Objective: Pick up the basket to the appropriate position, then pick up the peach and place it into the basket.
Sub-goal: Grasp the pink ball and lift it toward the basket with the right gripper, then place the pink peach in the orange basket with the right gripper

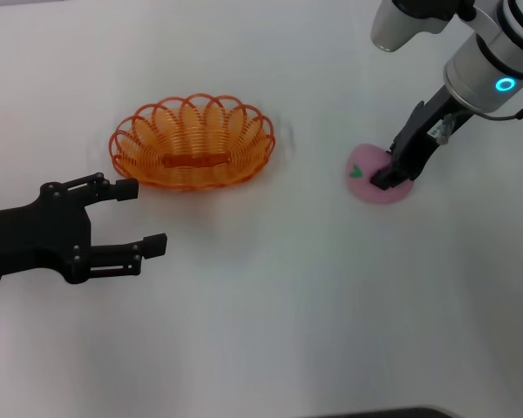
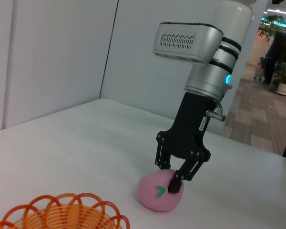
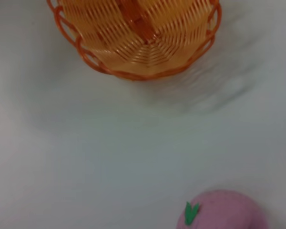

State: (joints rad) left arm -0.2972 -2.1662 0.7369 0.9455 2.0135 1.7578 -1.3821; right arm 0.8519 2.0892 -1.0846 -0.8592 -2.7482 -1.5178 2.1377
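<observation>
The orange wire basket [image 1: 193, 144] stands on the white table, left of centre; its rim also shows in the left wrist view [image 2: 66, 210] and the right wrist view [image 3: 138, 43]. The pink peach [image 1: 366, 174] with a green leaf mark rests on the table to the basket's right. It also shows in the left wrist view [image 2: 155, 195] and the right wrist view [image 3: 224, 212]. My right gripper [image 1: 392, 174] comes down on the peach from above, its fingers [image 2: 175, 183] closed against the peach's upper part. My left gripper [image 1: 141, 216] is open and empty, in front of the basket's left end.
The white table [image 1: 270, 296] stretches around both objects. My right arm's silver body [image 1: 492, 61] hangs over the far right. A white wall [image 2: 52, 52] stands behind the table.
</observation>
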